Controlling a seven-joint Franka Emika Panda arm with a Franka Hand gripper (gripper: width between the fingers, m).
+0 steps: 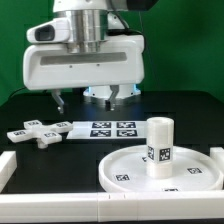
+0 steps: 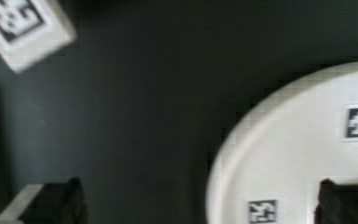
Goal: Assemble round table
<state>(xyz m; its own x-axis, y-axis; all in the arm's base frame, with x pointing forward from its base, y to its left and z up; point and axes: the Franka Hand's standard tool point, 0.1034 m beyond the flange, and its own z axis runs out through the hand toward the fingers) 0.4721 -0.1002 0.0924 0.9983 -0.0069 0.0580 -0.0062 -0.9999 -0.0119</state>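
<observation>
The claw (image 1: 90, 100) (image 2: 197, 205) hangs over the black worktop (image 1: 30, 112) with its two dark fingers (image 2: 51, 205) spread wide and nothing between them. In the exterior view the disc (image 1: 122, 170) lies lower in the picture than the claw and toward that view's right, well apart from the fingers. The wrist view shows the disc's (image 2: 300, 150) curved edge reaching in under the claw, with one finger over the white surface and the other over bare worktop.

The disc is smooth white plastic, round, with a raised rim and small black-and-white square tags. The leg (image 1: 160, 145), a short thick white cylinder that also carries tags, stands upright on the disc, inside the rim. The base (image 1: 38, 132), a flat white cross with tags, lies on the worktop toward the exterior view's left, apart from the disc.

Between the base and the disc lies the marker board (image 1: 105, 128), thin and flat, just behind the claw; an arm of the base shows in the wrist view. A plain white block (image 1: 6, 165) borders the worktop at the exterior view's left.
</observation>
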